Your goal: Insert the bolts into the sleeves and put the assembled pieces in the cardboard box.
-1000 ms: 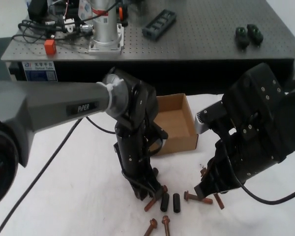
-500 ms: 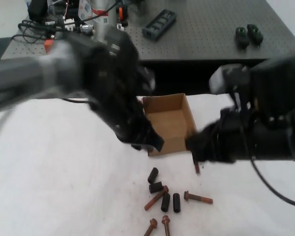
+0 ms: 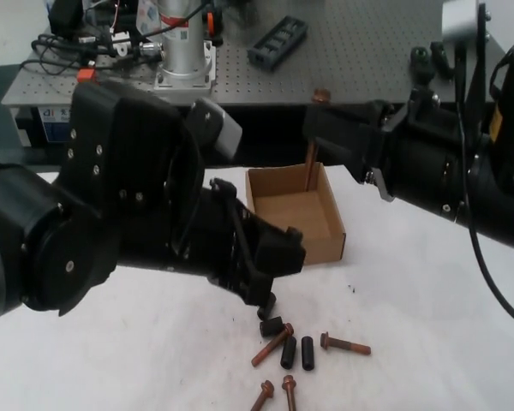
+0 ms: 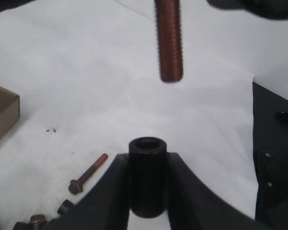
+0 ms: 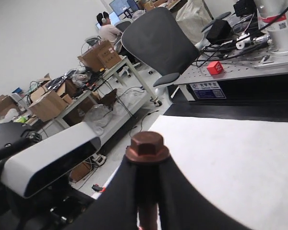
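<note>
Bolt (image 4: 169,40) in right gripper (image 5: 147,167) hangs clear of sleeve (image 4: 148,184) in left gripper (image 4: 148,165)

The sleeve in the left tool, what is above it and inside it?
Above the sleeve hangs a bolt, thread down, not touching. Its mouth looks empty; its walls hide the deeper bore.

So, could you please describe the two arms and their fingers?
The left arm and right arm are black, bulky casings dotted with screws. A pale grey camera box sits on the left one, a black cable trails from the right. Fingers are blocky, black, angular.
</note>
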